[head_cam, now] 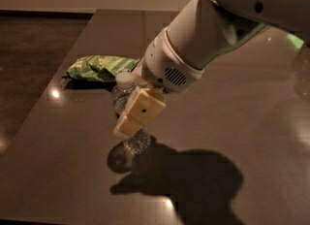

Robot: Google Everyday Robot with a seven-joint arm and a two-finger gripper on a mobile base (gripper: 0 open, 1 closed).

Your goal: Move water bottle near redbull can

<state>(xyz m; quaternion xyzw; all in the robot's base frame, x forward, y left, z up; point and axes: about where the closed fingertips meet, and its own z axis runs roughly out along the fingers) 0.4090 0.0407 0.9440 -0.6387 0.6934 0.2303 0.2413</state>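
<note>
The water bottle [121, 94], clear ribbed plastic with a white cap, stands upright on the dark table [68, 170] left of centre. My gripper [128, 122] reaches down from the upper right and sits at the bottle's middle, covering its right side and label. The big white arm [203, 40] fills the upper right of the camera view. The redbull can is hidden from view.
A green snack bag [99, 68] lies on the table just behind and left of the bottle. The table's left edge runs diagonally along the dark floor [29, 49]. The arm's shadow falls on the table in front of the bottle.
</note>
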